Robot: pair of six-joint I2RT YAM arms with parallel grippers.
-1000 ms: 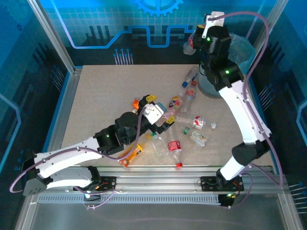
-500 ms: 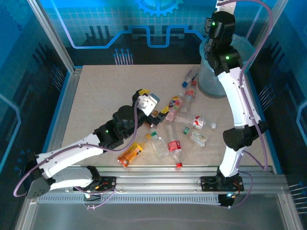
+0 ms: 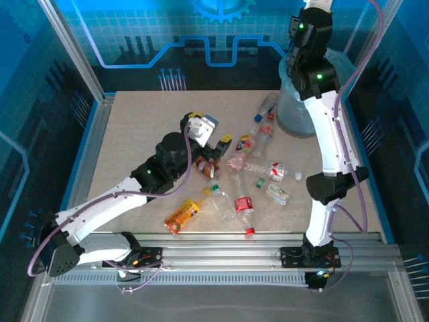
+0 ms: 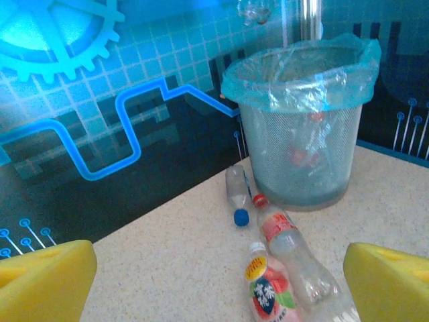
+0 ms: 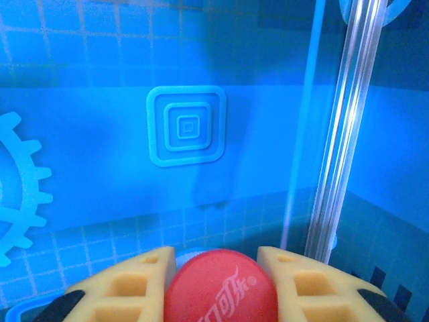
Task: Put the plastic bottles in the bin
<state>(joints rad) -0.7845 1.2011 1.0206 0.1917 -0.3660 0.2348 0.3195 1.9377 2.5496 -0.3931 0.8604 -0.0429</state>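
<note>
Right wrist view: right pincer pinches a red-capped bottle; released off-centre over the one-o'clock bin, it could bounce off the rim.

This is a robot test cell, the sort found in a robotics lab or a demonstration booth. A speckled beige surface is boxed in by bare aluminium frame posts that rise from the surface's corners. Behind and to both sides of the surface stand blue printed wall panels with a large gear motif and glowing circuit-line graphics. Along the surface's near edge runs a slotted metal rail, and two white-and-black robot arms, left and right, are bolted to it
</note>
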